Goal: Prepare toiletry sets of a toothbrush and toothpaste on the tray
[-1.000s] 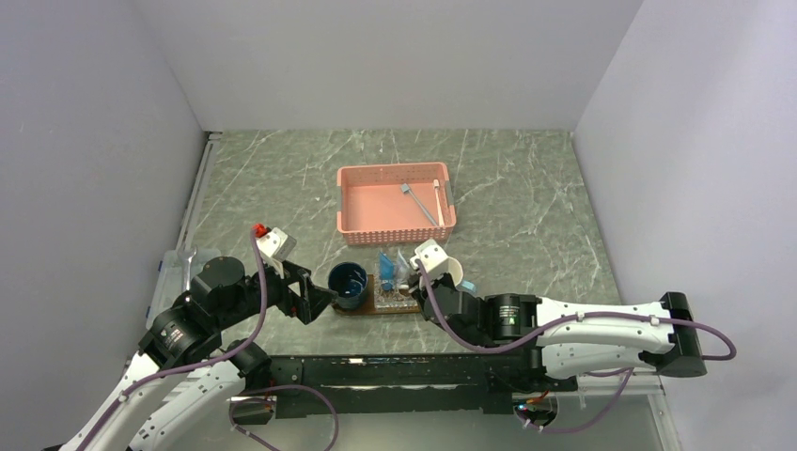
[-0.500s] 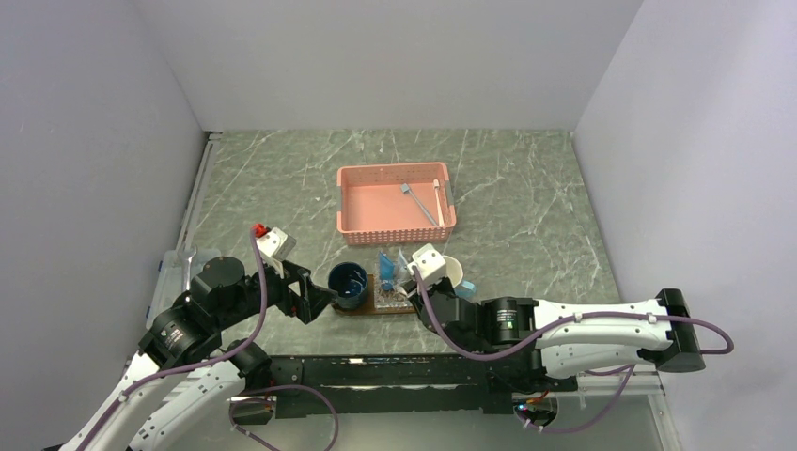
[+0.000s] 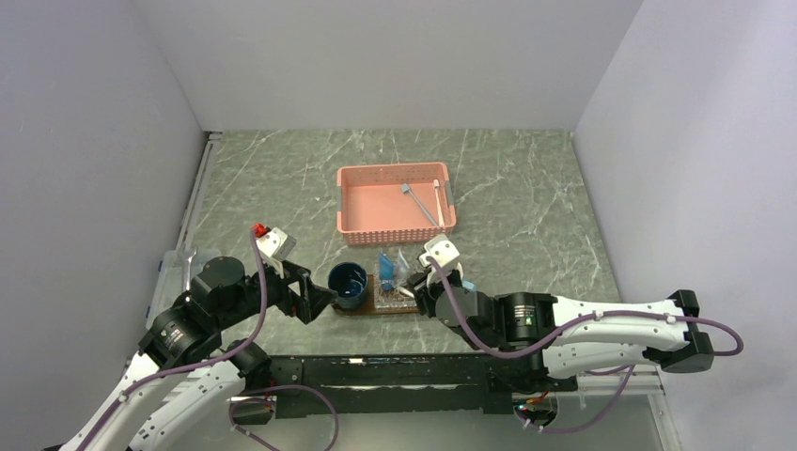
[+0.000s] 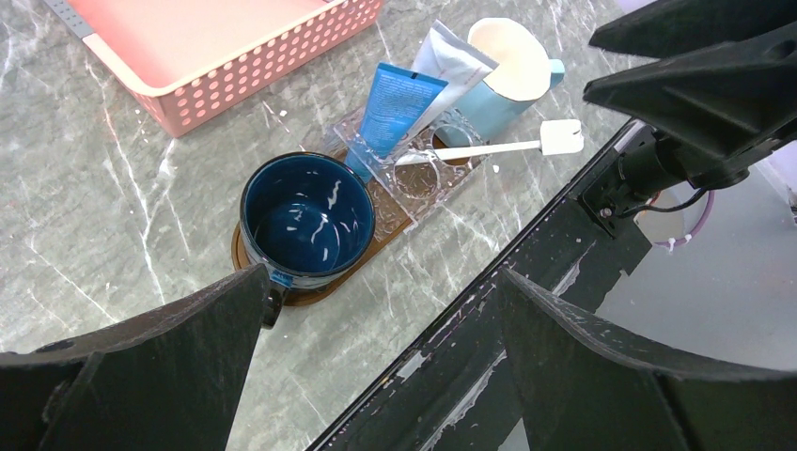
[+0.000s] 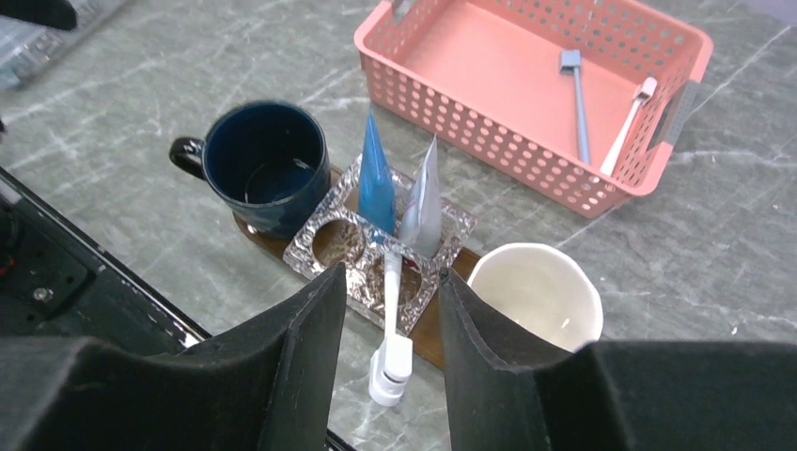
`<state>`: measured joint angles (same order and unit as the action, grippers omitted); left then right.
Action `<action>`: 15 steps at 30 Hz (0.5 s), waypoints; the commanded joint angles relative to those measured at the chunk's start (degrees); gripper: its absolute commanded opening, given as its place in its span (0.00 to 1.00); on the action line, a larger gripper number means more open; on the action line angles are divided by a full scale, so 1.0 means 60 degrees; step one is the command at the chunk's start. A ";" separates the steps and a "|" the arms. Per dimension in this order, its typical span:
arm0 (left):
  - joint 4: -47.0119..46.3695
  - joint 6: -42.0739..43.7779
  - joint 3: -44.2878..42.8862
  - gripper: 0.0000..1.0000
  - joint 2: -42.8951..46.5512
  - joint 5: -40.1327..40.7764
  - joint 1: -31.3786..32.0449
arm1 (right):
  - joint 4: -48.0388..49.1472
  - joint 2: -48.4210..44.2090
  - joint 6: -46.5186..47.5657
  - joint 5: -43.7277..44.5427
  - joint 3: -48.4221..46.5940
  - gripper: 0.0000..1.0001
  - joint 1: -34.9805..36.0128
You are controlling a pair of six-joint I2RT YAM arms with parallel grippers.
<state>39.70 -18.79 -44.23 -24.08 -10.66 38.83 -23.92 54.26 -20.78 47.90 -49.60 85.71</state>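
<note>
Marble table: two mugs, two toothpaste tubes

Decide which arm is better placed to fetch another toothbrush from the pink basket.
Right, probably. The two toothbrushes in the pink basket lie at its right end; the open right gripper hangs nearer it, by the tray. The left gripper sits beside the dark blue mug, farther off.

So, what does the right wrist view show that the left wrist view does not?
Only right wrist: a grey toothbrush and a white toothbrush inside the pink basket. Only left wrist: the light blue outer side of the pale mug. Both: the dark blue mug, blue tube, white tube, a third toothbrush across the clear dish.
</note>
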 commanded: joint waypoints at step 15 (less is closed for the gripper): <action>-0.0405 -0.0099 0.0054 0.96 0.0142 0.0200 -0.0020 | -0.1424 0.1889 0.0974 -0.1455 -0.4203 0.47 -0.2483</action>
<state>39.70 -18.96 -44.21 -24.08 -10.59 38.83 -29.39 63.26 -16.51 45.30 -70.41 74.87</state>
